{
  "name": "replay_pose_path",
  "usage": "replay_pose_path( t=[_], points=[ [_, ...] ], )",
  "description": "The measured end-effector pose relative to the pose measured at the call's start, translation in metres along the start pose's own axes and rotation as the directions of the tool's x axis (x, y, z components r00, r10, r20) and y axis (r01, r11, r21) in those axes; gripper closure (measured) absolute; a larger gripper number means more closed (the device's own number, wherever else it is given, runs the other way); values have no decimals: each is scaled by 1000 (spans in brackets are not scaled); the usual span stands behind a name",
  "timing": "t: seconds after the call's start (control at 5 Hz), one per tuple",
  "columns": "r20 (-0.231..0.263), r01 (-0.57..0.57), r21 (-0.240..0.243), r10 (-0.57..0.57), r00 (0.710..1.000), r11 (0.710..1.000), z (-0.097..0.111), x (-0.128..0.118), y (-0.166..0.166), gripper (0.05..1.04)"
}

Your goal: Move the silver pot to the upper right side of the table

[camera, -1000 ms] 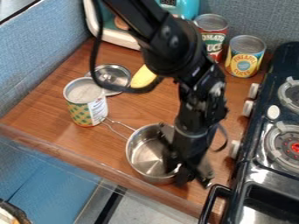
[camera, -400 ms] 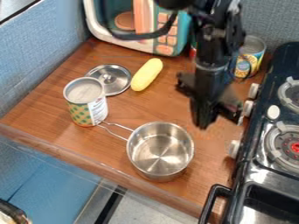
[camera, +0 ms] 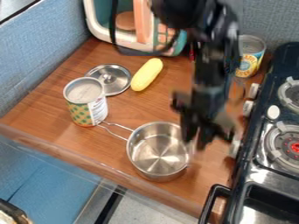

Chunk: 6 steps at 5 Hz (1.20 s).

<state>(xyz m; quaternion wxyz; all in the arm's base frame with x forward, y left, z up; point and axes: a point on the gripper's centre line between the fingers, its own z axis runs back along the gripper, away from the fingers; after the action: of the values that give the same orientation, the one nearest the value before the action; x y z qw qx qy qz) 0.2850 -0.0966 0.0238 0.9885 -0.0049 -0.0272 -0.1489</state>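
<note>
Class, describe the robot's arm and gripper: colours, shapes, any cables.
The segmented robot arm is black, with bulky joints and small pale glints. A thin black cable loops beside it. The angular black gripper is broad across, with a greyish wedge-shaped part on one side.

Blurred: claw and black arm, the latter cut off by the top edge. Partly hidden: silver pot at the upper right rim, yellow-labelled can at the left side, red item almost wholly behind the arm. Cropped: toy microwave, top; stove, right and bottom; unidentifiable object, lower left corner.
</note>
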Motion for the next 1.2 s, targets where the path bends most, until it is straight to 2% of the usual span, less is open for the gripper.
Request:
replay_pose_path(
  t=[0.2,0.4,0.6,0.8,1.0,1.2],
  points=[
    [10,4,23,-4,1000,1000,-2,-10,0,287],
    [0,3,44,-3,1000,999,-14,-9,3,83],
    [-41,-16,48,18,999,999,-30,-10,9,137],
    [-31,-31,46,32,999,998,-31,-4,12,422],
    [-29,-23,47,25,999,999,-31,-9,12,714],
    [-27,-9,50,10,1000,999,-29,-16,7,921]
  ],
)
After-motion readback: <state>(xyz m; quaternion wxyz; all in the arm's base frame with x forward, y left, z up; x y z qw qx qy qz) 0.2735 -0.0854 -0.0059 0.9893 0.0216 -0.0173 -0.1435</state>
